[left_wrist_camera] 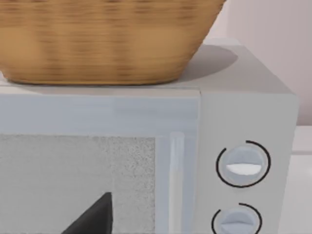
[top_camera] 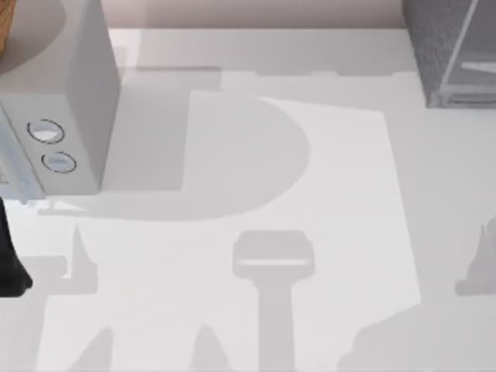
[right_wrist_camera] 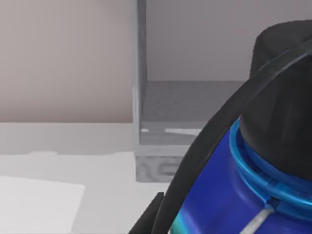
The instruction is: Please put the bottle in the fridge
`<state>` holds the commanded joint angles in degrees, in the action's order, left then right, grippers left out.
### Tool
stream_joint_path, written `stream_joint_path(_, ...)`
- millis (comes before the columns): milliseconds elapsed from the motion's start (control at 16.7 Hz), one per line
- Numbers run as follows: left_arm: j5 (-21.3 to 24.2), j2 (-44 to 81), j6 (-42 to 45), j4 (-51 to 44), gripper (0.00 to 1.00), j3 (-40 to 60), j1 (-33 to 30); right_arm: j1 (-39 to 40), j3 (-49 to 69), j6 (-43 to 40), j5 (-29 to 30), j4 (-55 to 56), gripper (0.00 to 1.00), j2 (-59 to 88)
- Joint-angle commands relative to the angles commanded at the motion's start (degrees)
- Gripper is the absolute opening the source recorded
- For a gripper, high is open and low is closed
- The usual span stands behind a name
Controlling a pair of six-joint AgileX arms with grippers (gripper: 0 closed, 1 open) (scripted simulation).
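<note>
The squat blue bottle with a round black cap (right_wrist_camera: 243, 195) sits close against the right claw; grip can't tell. The dark grey speckled fridge (right_wrist_camera: 180, 117) is straight ahead, beyond the bottle.

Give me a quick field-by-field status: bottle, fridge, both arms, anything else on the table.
bottle: close up in the right wrist view, black cap up, dark curved gripper part across it
fridge: far right corner of the table; the right wrist view looks into its opening
left arm: at the table's left edge, facing the light grey box with two dials
basket: on top of that box
</note>
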<state>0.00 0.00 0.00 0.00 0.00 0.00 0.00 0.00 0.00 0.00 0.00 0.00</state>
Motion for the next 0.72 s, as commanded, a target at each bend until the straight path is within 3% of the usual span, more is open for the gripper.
stream_joint_path(360, 0.0, 0.0, 0.0, 0.0, 1.0, 0.0, 0.0, -0.4, 3.6, 0.3, -1.4, 4.2, 0.01, 6.2)
stream_joint_path(720, 0.0, 0.0, 0.0, 0.0, 1.0, 0.0, 0.0, -4.0, 16.3, 0.6, -4.8, 18.8, 0.01, 32.0)
